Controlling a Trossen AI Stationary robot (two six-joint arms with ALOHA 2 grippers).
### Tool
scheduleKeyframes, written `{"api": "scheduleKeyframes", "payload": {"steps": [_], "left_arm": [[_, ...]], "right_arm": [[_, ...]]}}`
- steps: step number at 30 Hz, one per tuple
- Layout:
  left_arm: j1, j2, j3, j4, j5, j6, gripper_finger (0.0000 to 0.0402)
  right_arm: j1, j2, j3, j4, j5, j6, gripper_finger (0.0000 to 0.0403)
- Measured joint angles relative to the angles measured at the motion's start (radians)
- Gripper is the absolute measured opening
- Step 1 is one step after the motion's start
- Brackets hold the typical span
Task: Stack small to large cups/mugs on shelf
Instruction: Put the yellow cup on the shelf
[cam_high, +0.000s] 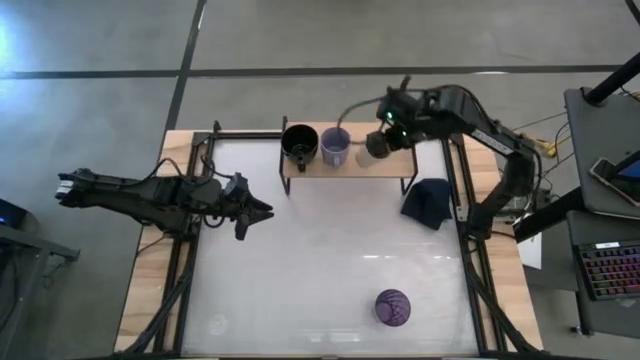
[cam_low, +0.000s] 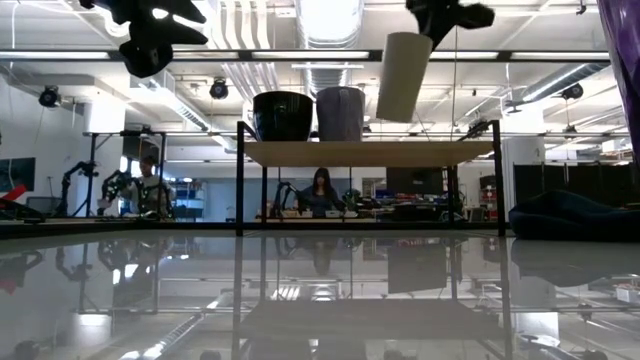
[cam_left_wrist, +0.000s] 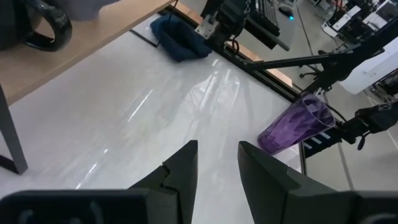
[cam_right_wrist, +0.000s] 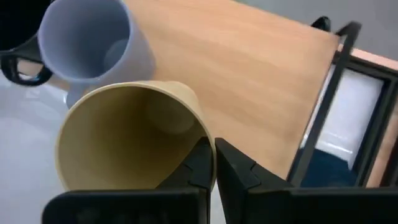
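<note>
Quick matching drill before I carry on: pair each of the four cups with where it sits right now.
Things:
1. black mug
2. lavender-grey mug
3. cream cup
4. purple tumbler

Places:
A. held tilted above the shelf by the right gripper
B. alone on the white table
C. at the shelf's end
D. on the shelf, beside the black mug

Pairs: 1-C, 2-D, 3-A, 4-B

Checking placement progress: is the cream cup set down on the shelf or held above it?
Held above it, tilted. In the low view the cream cup hangs clear of the shelf, its rim pinched by the right hand.
</note>
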Motion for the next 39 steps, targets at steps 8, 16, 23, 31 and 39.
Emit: {"api": "scheduleKeyframes", "payload": {"steps": [8,16,23,31,39], "left_arm": [[0.0,-0.001,-0.003,0.001,0.0,-0.026,0.01],[0.0,0.002,-0.006,0.0,0.0,-0.025,0.01],[0.0,0.004,-0.008,0.004,0.0,-0.025,0.01],[0.0,0.006,-0.01,0.006,-0.001,-0.025,0.01],[0.0,0.003,-0.01,0.008,-0.001,-0.026,0.01]], "right_arm": [[-0.083,0.06,0.075,0.0,-0.03,-0.09,0.0009],[-0.095,0.077,0.036,-0.001,-0.058,-0.12,0.0009],[-0.1,0.077,0.024,-0.001,-0.051,-0.121,0.0009],[-0.103,0.087,0.021,0.003,-0.063,-0.121,0.0009],[-0.102,0.114,0.02,0.015,-0.047,-0.145,0.0018]]}}
